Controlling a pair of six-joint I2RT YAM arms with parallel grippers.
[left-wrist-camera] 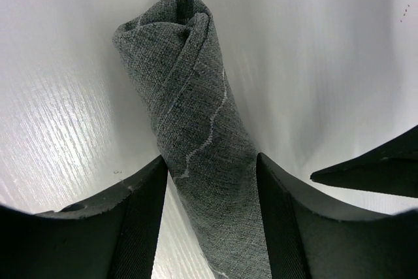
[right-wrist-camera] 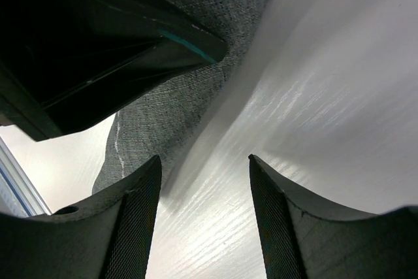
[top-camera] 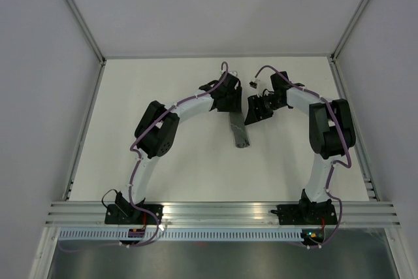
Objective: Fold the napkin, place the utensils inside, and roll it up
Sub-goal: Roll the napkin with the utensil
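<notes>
Napkin rolled up, L gripper astride it, jaws parted.

The dark grey napkin lies rolled into a slim tube on the table, pale hem stitching showing

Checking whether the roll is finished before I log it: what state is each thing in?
napkin: rolled into a tube, lying on the table.
left gripper: jaws straddle the roll; grip unclear.
right gripper: open, empty, beside the roll.
utensils: not visible.
</notes>
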